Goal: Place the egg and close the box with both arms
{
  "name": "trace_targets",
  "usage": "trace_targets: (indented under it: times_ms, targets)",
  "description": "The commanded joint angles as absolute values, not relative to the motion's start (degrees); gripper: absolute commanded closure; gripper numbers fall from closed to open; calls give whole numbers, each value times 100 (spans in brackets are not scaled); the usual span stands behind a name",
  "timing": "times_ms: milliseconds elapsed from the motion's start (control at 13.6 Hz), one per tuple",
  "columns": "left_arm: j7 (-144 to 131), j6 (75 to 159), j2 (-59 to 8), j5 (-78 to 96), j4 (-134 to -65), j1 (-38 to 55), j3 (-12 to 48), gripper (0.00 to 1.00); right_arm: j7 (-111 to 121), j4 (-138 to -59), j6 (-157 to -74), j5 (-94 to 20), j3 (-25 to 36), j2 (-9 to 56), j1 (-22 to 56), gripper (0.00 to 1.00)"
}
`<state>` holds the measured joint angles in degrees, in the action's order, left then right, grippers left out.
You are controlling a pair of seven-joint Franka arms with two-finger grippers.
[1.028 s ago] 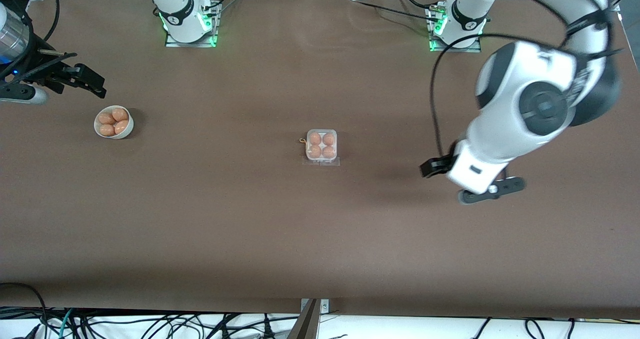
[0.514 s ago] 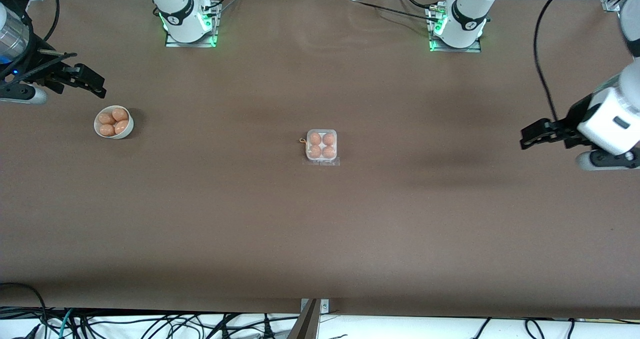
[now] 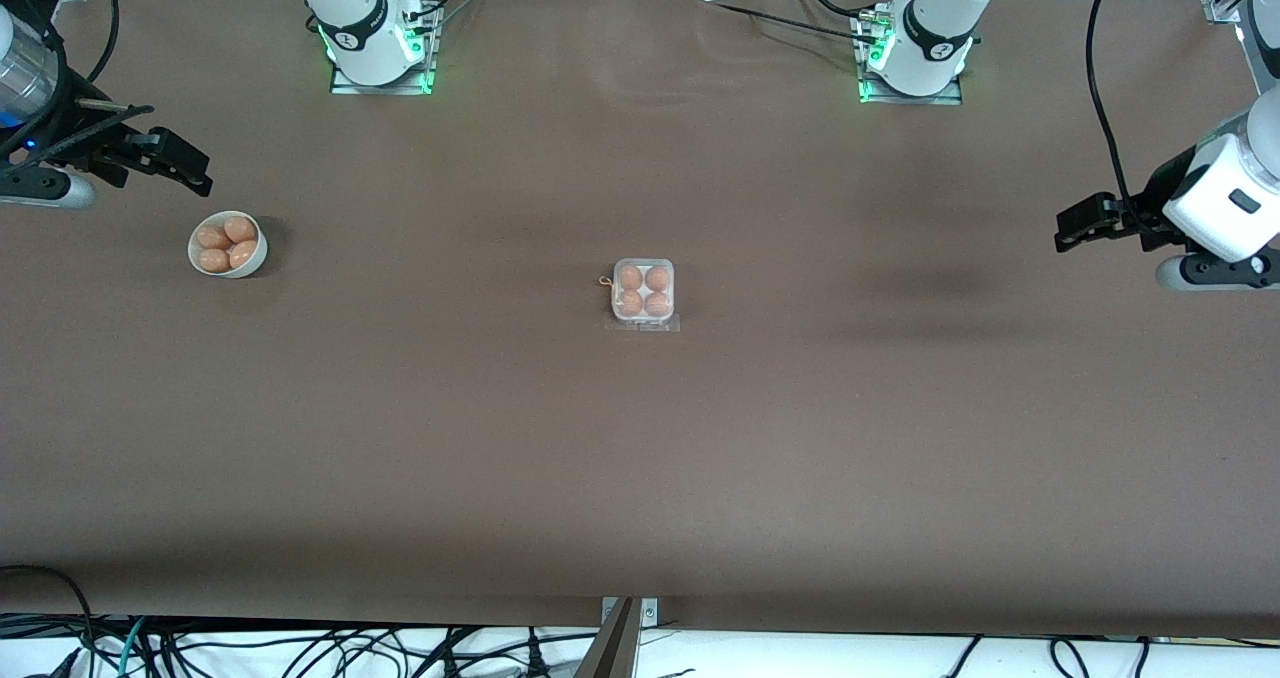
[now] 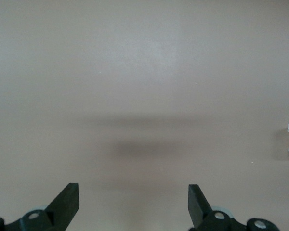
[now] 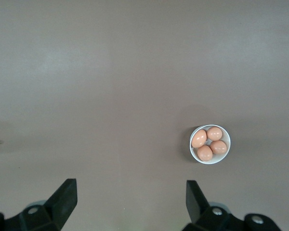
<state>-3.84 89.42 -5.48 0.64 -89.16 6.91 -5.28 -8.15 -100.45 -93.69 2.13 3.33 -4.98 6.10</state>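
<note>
Sits mid-frame on the brown table: the box (image 3: 643,293), a small square white carton, clear lid down over four orange-brown eggs (image 3: 643,290), one per cell.

The right arm waits while the left still moves, each end effector (image 3: 1085,228) (image 3: 175,168) agape (empty).

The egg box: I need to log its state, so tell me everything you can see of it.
The egg box is a small square carton, a white tray with a clear plastic lid that looks shut over it. All four cells hold orange-brown eggs. It sits flat mid-table, with a clear flap lying on the table on its camera side. A small orange bit lies beside it. Nothing else touches it.
</note>
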Motion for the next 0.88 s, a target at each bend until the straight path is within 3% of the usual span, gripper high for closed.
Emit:
trace_targets:
  times_ms: [0,367,807]
  targets:
    - [-202,9246,60,149,-9623,659,-483,0,-809,-9940,-9272,141,325,-475,589,0]
    - [-202,9176,474,149,-9746,633,-483,0,-817,-9940,-9272,141,325,-475,589,0]
    - [-193,9255,448,149,-9835,633,-483,0,-817,-9940,-9272,141,325,-475,589,0]
